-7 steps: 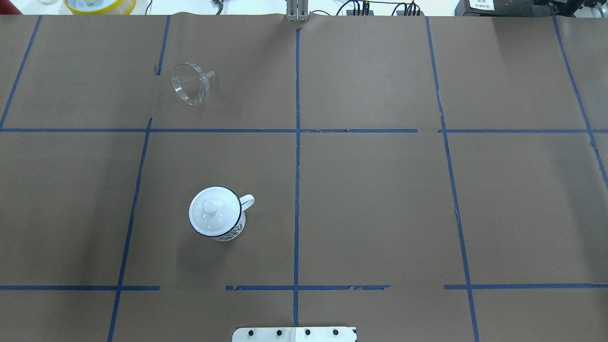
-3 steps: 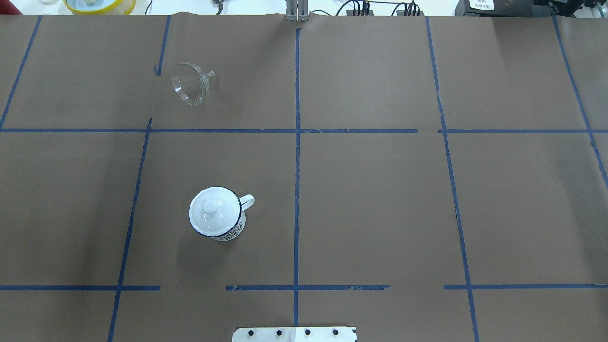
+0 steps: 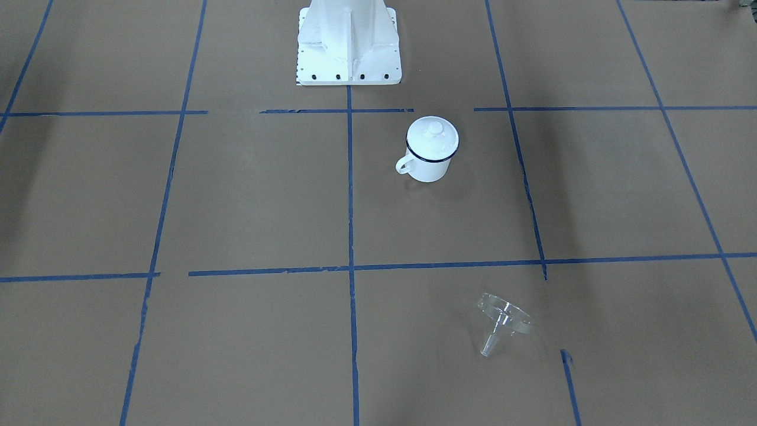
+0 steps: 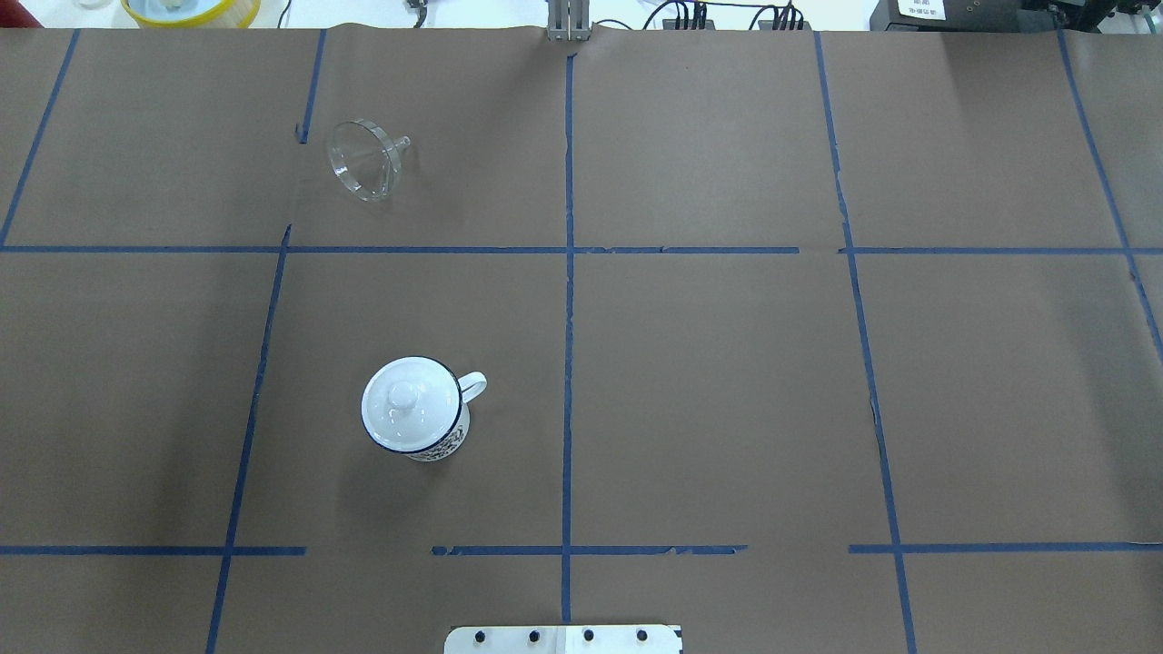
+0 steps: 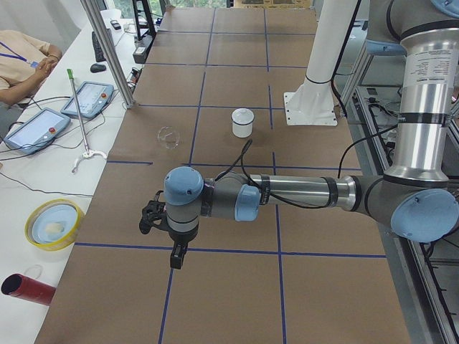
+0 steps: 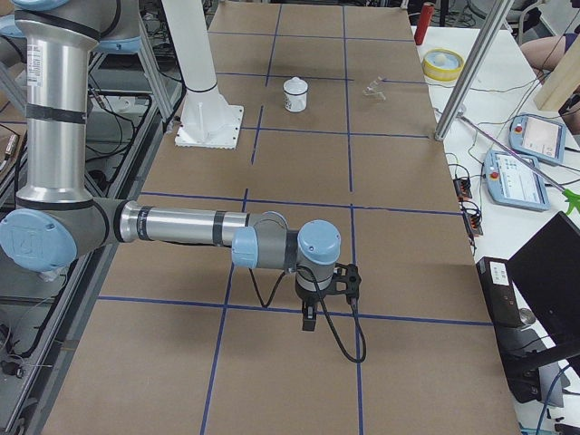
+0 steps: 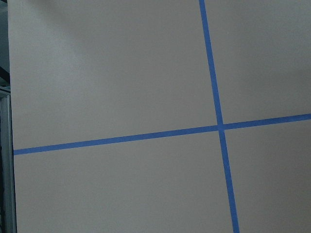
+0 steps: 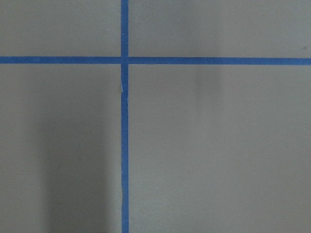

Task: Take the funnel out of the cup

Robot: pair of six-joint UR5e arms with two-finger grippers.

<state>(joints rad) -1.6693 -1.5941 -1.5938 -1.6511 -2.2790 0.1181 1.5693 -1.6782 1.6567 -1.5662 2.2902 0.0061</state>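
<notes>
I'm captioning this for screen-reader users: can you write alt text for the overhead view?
A clear funnel lies on its side on a brown table gridded with blue tape, far from a white cup with its lid on, which stands nearer the view's bottom edge.

Funnel (image 4: pixel 363 165) on table (image 4: pixel 727 381), well apart from cup (image 3: pixel 430 168) w/ lid (image 4: pixel 406 401) on.

Table cover (image 4: pixel 727 381): brown paper, gridded with blue tape (image 4: pixel 568 363).
Domed lid (image 4: pixel 409 402): white, with knob.
Dish (image 5: pixel 53 223): yellow-rimmed, on side bench.
Cylinder (image 5: pixel 27 289): red, near dish.
Tablet pendant (image 5: pixel 90 99): red button, on side bench.
</notes>
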